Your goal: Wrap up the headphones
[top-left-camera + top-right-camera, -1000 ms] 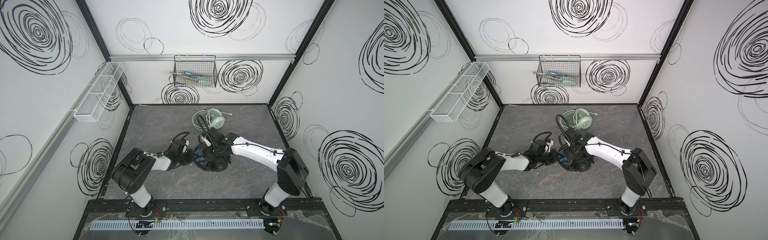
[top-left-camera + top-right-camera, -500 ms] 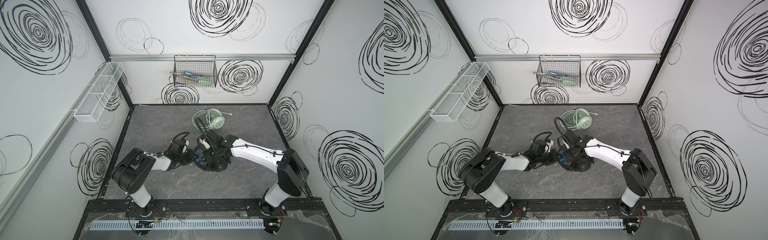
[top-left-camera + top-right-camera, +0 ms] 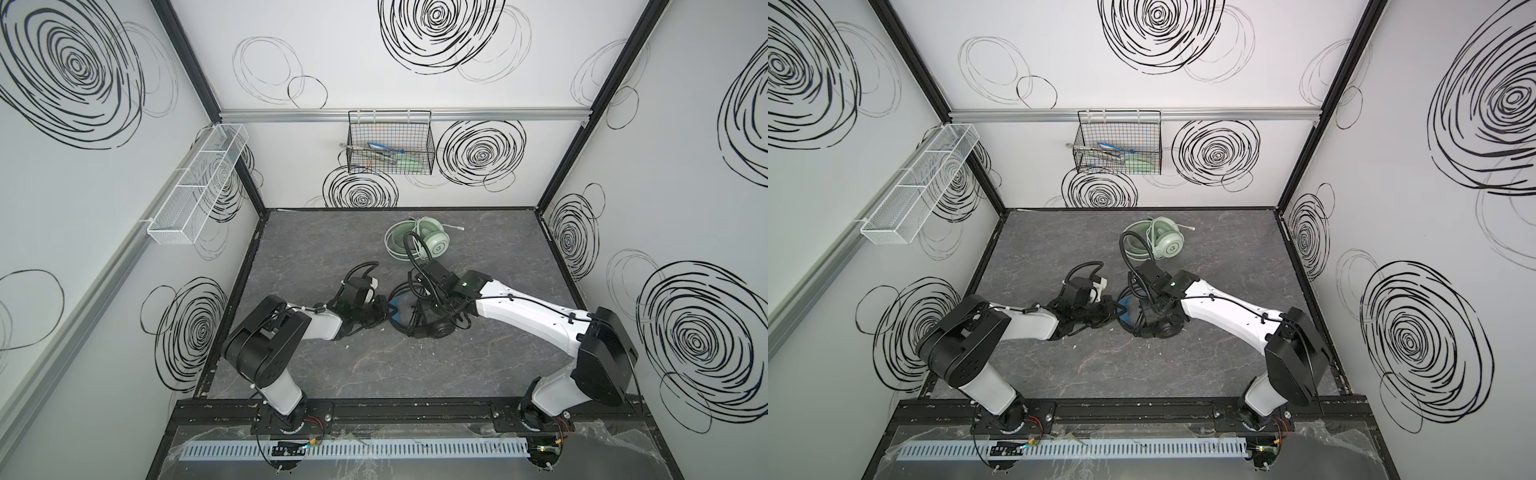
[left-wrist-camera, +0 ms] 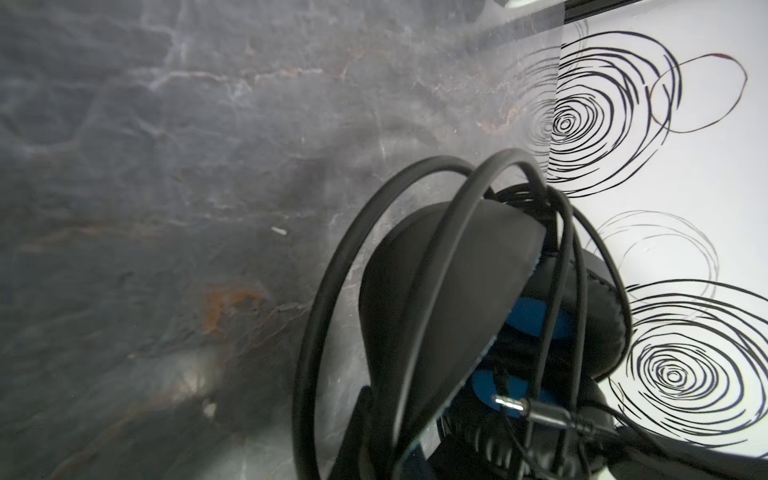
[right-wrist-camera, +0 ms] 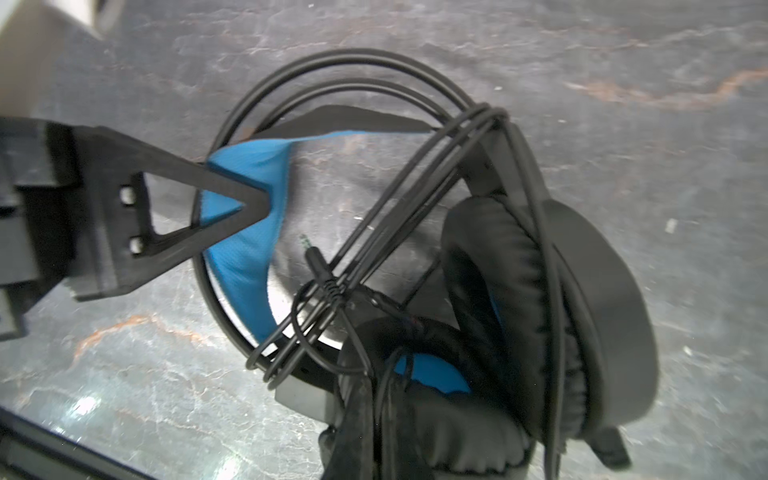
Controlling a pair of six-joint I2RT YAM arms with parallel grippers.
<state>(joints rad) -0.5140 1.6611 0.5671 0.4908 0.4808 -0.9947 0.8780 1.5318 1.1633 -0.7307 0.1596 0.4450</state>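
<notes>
The left arm [image 3: 320,326] and right arm [image 3: 523,311] both stretch low and forward, their wrists nearly meeting in the middle. The left tool [image 3: 385,308] slants partway down, pointing at the right arm, jaws closed. The right tool [image 3: 419,318] tips steeply down beneath its wrist, jaws closed too.

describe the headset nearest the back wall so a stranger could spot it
Find the black wire basket on the back wall. Just below it on the grey table lies the mint-green headset. Unlike the black-and-blue headset nearer the front, it is pale, white-corded.
</notes>
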